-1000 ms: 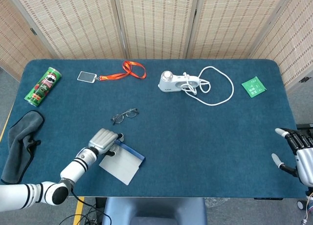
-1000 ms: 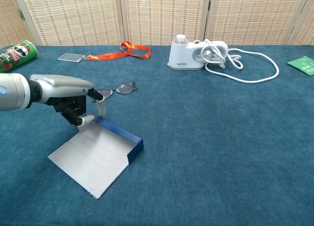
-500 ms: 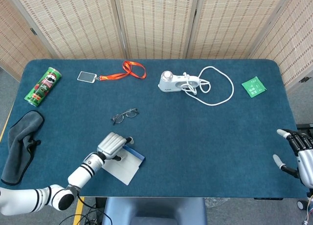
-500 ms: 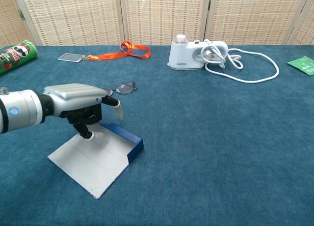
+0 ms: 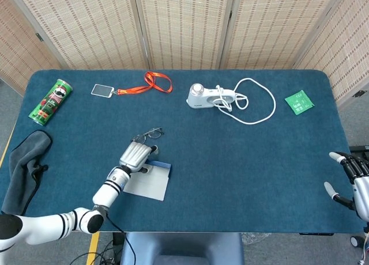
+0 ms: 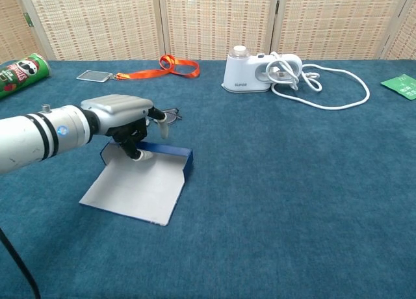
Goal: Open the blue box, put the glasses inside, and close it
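Note:
The blue box (image 5: 152, 181) lies open near the table's front left, its grey lid (image 6: 133, 187) flat and its low blue wall (image 6: 170, 153) on the far side. My left hand (image 5: 137, 155) sits over that far wall, thumb down inside the box, fingers reaching out beyond the rim. The glasses (image 5: 151, 132) lie just behind this hand; in the chest view the hand (image 6: 122, 115) hides most of the glasses (image 6: 173, 112). My right hand (image 5: 353, 181) hangs at the table's right front edge, fingers spread, holding nothing.
A white device with a coiled cable (image 5: 214, 97) sits at the back centre, an orange lanyard with a badge (image 5: 157, 80) to its left. A green chip can (image 5: 51, 101) and a dark cloth (image 5: 23, 171) lie at the left edge, a green packet (image 5: 299, 101) at far right.
My left hand has moved forward and to the right with the box, which has turned and slid closer to the glasses. The right hand has barely shifted.

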